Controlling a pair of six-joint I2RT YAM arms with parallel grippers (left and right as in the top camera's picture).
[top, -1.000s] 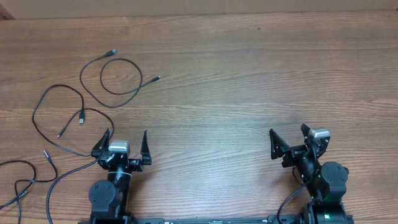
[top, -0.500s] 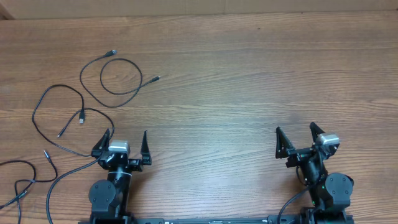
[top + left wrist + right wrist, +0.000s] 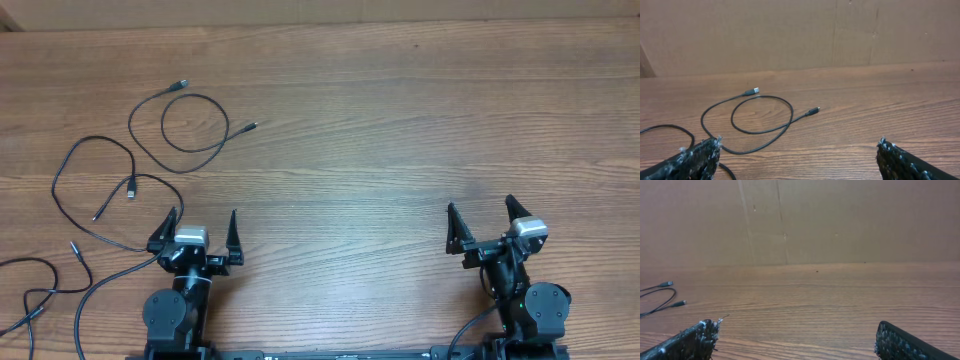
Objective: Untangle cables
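Black, thin, plug-ended cables [image 3: 181, 86] are spread in loose loops across the left part of the brown wooden surface [image 3: 350, 130], up to its left edge. At the near edge the left gripper [image 3: 203, 214] is held wide and empty. By the near right corner, the right gripper [image 3: 481, 204] is likewise spread wide.

text: none legible | labels: none | surfaces checked: all views

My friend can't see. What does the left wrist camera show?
A thin black cable lies looped on the wooden table, a small plug at each end. The left gripper's fingertips poke up at the bottom corners, wide apart, holding nothing. A cardboard wall stands behind.
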